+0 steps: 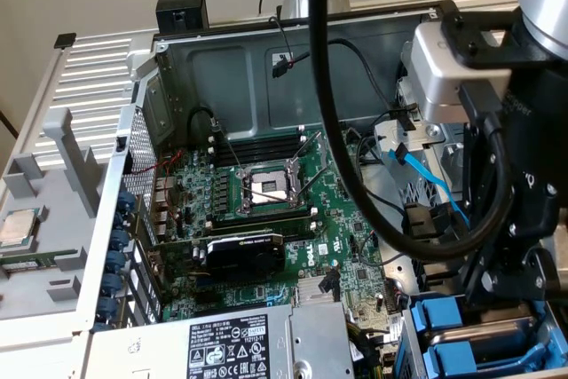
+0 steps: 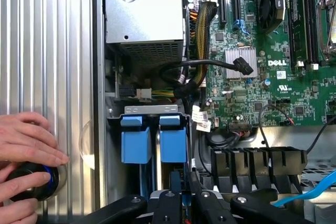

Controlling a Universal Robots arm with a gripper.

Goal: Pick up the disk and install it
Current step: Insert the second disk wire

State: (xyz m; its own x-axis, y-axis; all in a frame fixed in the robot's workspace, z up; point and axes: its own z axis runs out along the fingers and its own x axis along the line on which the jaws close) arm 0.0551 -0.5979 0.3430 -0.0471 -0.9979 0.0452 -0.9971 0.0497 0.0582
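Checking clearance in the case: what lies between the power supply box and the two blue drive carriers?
In the wrist view, a black cable loops between the power supply box and blue drive carriers, beside a white connector.

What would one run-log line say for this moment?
gripper: shut, over drive bay | blue carriers: seated in bay | hand: on black knob

Computer repair or robotics test workshop

An open grey metal desktop computer case (image 1: 266, 68) lies on its side, exposing a green Dell motherboard (image 1: 293, 237) with an empty silver processor socket (image 1: 266, 188), black cables and blue plastic drive carriers (image 2: 155, 142). A silver-and-black robot arm (image 1: 497, 130) reaches over it, and a person's hand (image 2: 26, 156) rests on a round black knob (image 2: 37, 182) on the ribbed grey tabletop.
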